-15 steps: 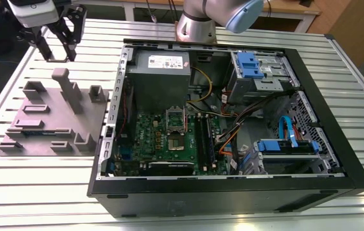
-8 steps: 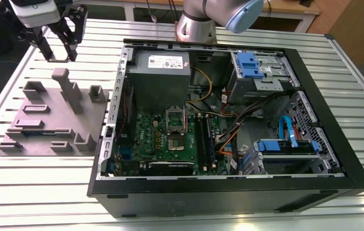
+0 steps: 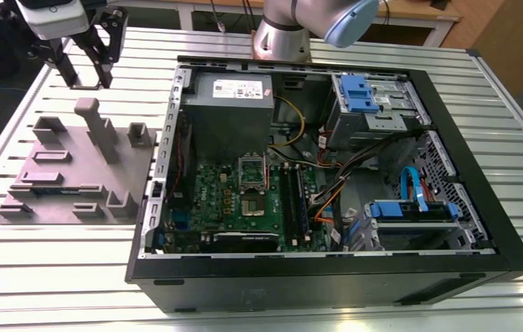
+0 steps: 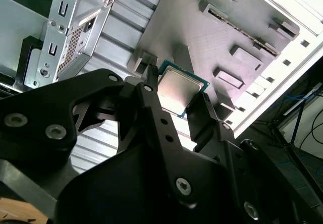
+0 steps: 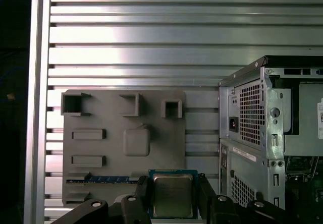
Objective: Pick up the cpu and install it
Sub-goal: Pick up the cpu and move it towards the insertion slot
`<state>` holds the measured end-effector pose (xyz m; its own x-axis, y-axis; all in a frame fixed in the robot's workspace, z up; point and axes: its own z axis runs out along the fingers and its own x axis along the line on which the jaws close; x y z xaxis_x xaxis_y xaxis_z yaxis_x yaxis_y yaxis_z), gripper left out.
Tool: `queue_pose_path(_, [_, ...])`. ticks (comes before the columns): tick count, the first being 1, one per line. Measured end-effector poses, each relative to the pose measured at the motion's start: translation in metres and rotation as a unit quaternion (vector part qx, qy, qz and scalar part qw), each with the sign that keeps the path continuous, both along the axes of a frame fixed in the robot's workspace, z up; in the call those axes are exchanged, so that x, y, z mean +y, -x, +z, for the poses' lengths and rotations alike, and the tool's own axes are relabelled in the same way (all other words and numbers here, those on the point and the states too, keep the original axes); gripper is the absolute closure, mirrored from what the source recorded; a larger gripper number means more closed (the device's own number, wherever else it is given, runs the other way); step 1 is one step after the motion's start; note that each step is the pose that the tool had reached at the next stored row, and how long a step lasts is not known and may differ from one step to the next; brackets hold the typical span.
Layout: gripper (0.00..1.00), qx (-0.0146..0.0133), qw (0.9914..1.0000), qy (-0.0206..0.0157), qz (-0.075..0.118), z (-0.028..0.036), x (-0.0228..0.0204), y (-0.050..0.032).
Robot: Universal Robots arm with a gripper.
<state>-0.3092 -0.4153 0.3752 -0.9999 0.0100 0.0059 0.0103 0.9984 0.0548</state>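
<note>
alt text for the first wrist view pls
The gripper holds the cpu, a square silver-topped chip, above a slatted metal table. Below it lies a grey fixture tray, with a computer case beside the tray.

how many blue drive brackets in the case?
2. One blue drive bracket tops the bay nearest the arm's base; the other sits on the bay nearest the camera. More may be hidden.

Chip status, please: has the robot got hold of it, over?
Gripper shut on the chip, held in the air near the grey holder plate. Chip not yet in the open computer case. Nothing seen blocking it.
</note>
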Motion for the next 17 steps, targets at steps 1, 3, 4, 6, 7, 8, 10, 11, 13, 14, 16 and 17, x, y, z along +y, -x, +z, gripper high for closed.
queue_pose_path(1, [0.53, 0.0000, 1.00000, 0.0000, 0.000, 0.0000, 0.0000, -0.0002])
queue_pose_path(3, [0.53, 0.0000, 1.00000, 0.0000, 0.000, 0.0000, 0.0000, -0.0005])
queue_pose_path(4, [0.53, 0.0000, 1.00000, 0.0000, 0.000, 0.0000, 0.0000, -0.0009])
queue_pose_path(6, [0.53, 0.0000, 1.00000, 0.0000, 0.000, 0.0000, 0.0000, -0.0016])
queue_pose_path(7, [0.53, 0.0000, 1.00000, 0.0000, 0.000, 0.0000, 0.0000, -0.0018])
queue_pose_path(8, [0.53, 0.0000, 1.00000, 0.0000, 0.000, 0.0000, 0.0000, -0.0020])
queue_pose_path(10, [0.53, 0.0000, 1.00000, 0.0000, 0.000, 0.0000, 0.0000, -0.0022])
queue_pose_path(11, [0.53, 0.0000, 1.00000, 0.0000, 0.000, 0.0000, 0.0000, -0.0023])
queue_pose_path(13, [0.53, 0.0000, 1.00000, 0.0000, 0.000, 0.0000, 0.0000, -0.0025])
queue_pose_path(14, [0.53, 0.0000, 1.00000, 0.0000, 0.000, 0.0000, 0.0000, -0.0025])
queue_pose_path(16, [0.53, 0.0000, 1.00000, 0.0000, 0.000, 0.0000, 0.0000, -0.0030])
queue_pose_path(17, [0.53, 0.0000, 1.00000, 0.0000, 0.000, 0.0000, 0.0000, -0.0031])
